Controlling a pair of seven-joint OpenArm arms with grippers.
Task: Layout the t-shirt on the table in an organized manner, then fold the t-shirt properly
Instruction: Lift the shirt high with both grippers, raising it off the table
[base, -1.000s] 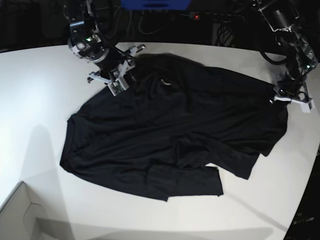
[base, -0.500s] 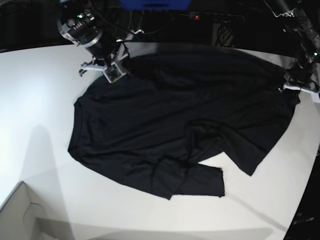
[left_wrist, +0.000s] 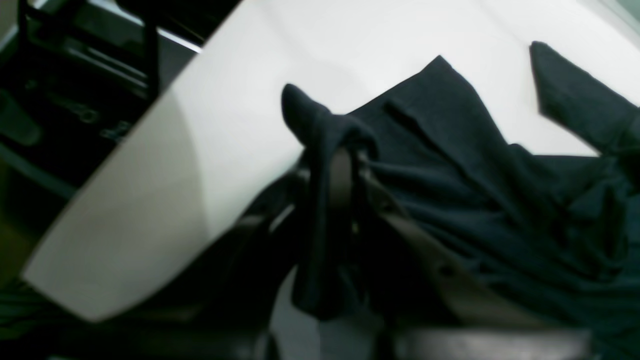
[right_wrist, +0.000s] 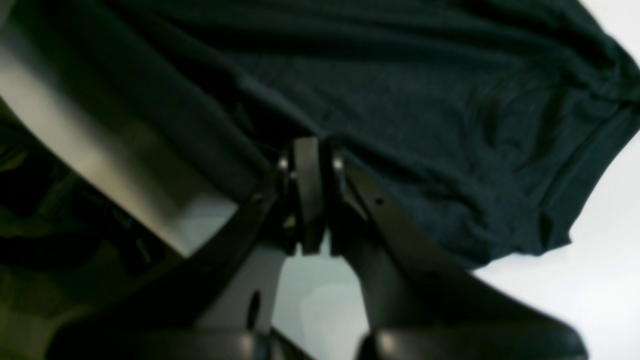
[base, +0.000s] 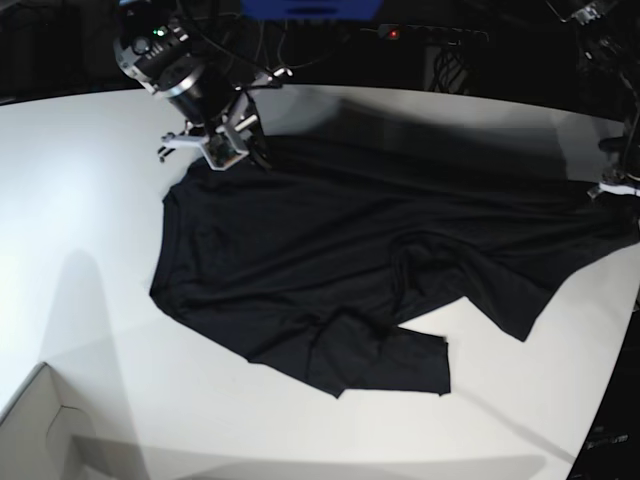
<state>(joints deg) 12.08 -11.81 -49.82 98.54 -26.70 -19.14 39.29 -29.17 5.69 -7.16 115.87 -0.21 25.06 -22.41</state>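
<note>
The black t-shirt (base: 340, 270) lies spread across the white table (base: 80, 200), its far edge pulled taut between both arms. In the base view my right gripper (base: 232, 152) is at the shirt's upper left corner. The right wrist view shows that gripper (right_wrist: 307, 150) shut on the edge of the cloth (right_wrist: 400, 90). My left gripper (base: 612, 188) is at the shirt's far right end, near the table's curved edge. In the left wrist view the left gripper (left_wrist: 334, 155) is shut on a bunched fold of the fabric (left_wrist: 475, 190). A sleeve end lies toward the front (base: 400, 370).
A pale box corner (base: 35, 430) sits at the front left. Behind the table the background is dark, with a blue object (base: 310, 8) and a strip with a red light (base: 393, 33). The table's edge curves away close to the left gripper (left_wrist: 150, 150).
The right gripper has shut on the shirt's edge and lifted it. The left gripper carried its end further right, so the shirt is stretched wider and flatter.
</note>
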